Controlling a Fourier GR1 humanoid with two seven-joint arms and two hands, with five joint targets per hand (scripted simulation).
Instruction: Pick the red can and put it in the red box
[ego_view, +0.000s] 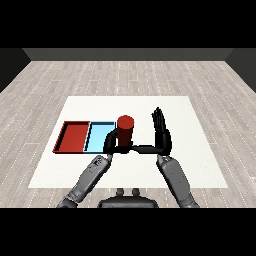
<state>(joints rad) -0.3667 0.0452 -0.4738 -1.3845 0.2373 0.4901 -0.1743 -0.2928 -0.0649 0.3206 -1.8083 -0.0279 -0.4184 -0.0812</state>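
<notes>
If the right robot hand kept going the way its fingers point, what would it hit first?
Probably nothing: the right robot hand has straight fingers pointing away across the white table, beside the red cylindrical can. Depth is uncertain.

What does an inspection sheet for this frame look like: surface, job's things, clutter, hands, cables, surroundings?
Surface: white table.
Job's things: red can upright, beside the light blue tray; red tray at far left, nothing in it.
Clutter: nothing seen.
Hands: left hand curled round the can; right hand open, fingers straight, thumb toward the can.
Cables: nothing seen.
Surroundings: grey plank floor, dark walls.
</notes>
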